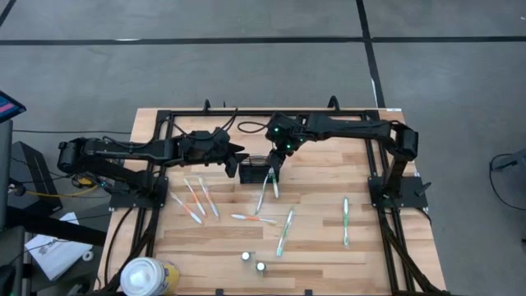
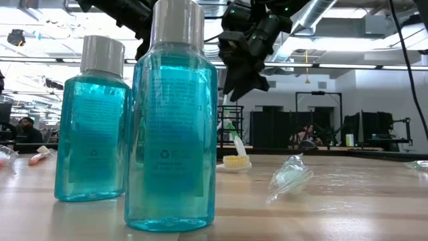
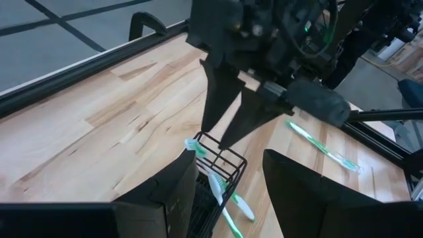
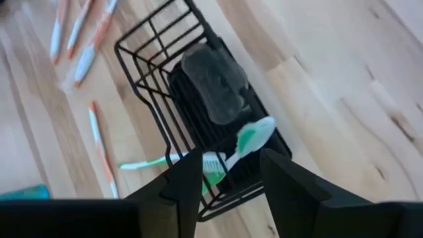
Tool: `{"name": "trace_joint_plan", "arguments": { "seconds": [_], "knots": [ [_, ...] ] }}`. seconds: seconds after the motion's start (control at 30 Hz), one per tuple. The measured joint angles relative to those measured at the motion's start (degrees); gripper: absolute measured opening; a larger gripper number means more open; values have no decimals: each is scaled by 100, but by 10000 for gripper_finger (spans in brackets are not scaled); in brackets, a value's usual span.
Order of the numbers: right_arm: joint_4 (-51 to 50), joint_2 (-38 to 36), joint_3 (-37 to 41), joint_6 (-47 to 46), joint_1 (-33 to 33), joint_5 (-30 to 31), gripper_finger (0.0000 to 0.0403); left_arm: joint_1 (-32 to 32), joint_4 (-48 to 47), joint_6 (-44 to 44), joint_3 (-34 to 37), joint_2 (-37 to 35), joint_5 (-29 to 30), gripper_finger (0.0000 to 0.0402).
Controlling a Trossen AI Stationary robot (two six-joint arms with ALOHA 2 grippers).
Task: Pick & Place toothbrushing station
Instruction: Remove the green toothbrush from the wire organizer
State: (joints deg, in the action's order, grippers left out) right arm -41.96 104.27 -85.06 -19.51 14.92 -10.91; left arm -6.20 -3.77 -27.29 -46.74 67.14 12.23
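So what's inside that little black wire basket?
Inside the black wire basket lies a clear plastic-looking piece, and a green-and-white toothbrush leans across its rim. The basket's far end cannot be seen, because the right gripper fingers cover it.

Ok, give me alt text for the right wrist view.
The right gripper hangs open just above a green-and-white toothbrush lying across the edge of the black wire holder. Orange-and-white toothbrushes lie on the wooden table beyond.

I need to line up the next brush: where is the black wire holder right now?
In the high view the black wire holder sits at the table's middle rear, between the left gripper and the right gripper.
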Motion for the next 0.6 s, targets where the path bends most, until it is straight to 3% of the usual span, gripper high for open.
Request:
{"name": "trace_joint_plan", "arguments": {
  "seconds": [0.6],
  "knots": [
    [124, 111, 4, -2, 32, 32, 143, 0, -9, 33, -2, 2, 7, 172]
  ]
}}
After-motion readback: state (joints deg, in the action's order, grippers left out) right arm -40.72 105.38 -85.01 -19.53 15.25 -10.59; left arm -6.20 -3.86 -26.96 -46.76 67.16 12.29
